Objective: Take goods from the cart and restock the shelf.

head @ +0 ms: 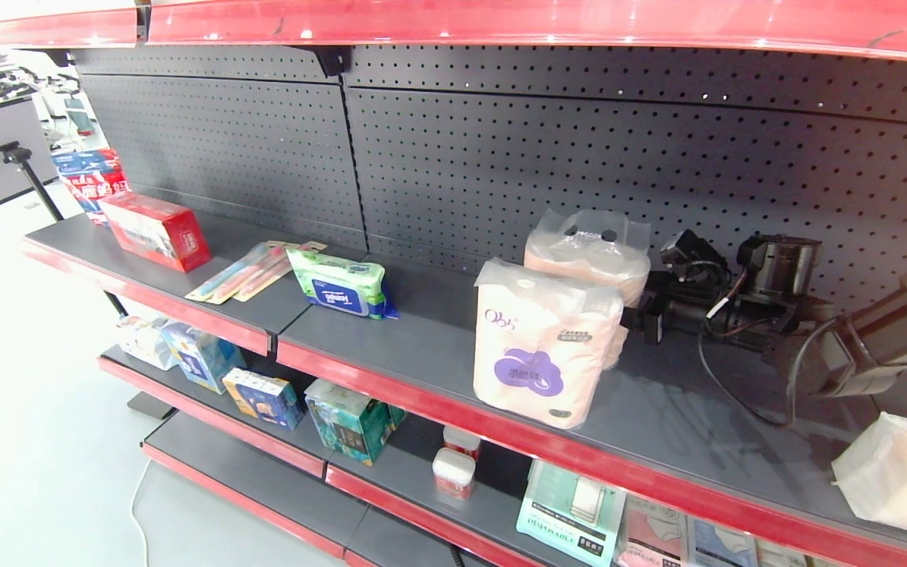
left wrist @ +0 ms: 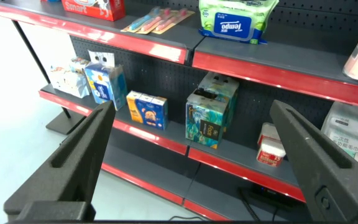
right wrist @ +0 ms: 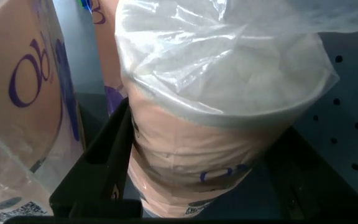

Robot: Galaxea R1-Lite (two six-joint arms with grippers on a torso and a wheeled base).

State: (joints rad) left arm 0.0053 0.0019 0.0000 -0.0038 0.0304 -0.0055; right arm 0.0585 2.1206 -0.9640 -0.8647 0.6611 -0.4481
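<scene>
Now, the right gripper (right wrist: 210, 124) has its fingers (right wrist: 98, 168) set on either side of the rear pack (right wrist: 222, 93) of tissue rolls, closed in against its wrapped sides, loose plastic bunching at the top. That rear pack (head: 589, 252) stands upright on the shelf (head: 422, 339), well back by the pegboard wall, and the right gripper (head: 646, 315) meets it from the robot's right. Just in front, touching it, stands the front pack (head: 544, 346), pale with a purple mark, close to the red lip; the front pack (right wrist: 23, 93) looms beside the fingers in the wrist view.

Over to the left gripper (left wrist: 191, 109): fingers (left wrist: 86, 149) spread wide, nothing between them, held out in front of the lower shelves.

Further along the same shelf, toward the robot's left, a green and white wipes packet (head: 339, 283) (left wrist: 235, 18) stands on its long edge, then a toothbrush pack (head: 245, 268) (left wrist: 157, 20) beside it, then a red box (head: 156, 230) (left wrist: 92, 7) right next to that. Far right, another pale soft bundle (head: 902, 472) sits at the shelf's edge.

One level down: a blue box (head: 201, 356) (left wrist: 104, 84), a smaller blue and yellow box (head: 264, 398) (left wrist: 146, 109), a dark green box (head: 351, 421) (left wrist: 210, 115), and two small red and white tubs (head: 453, 472) (left wrist: 270, 149) in a row
</scene>
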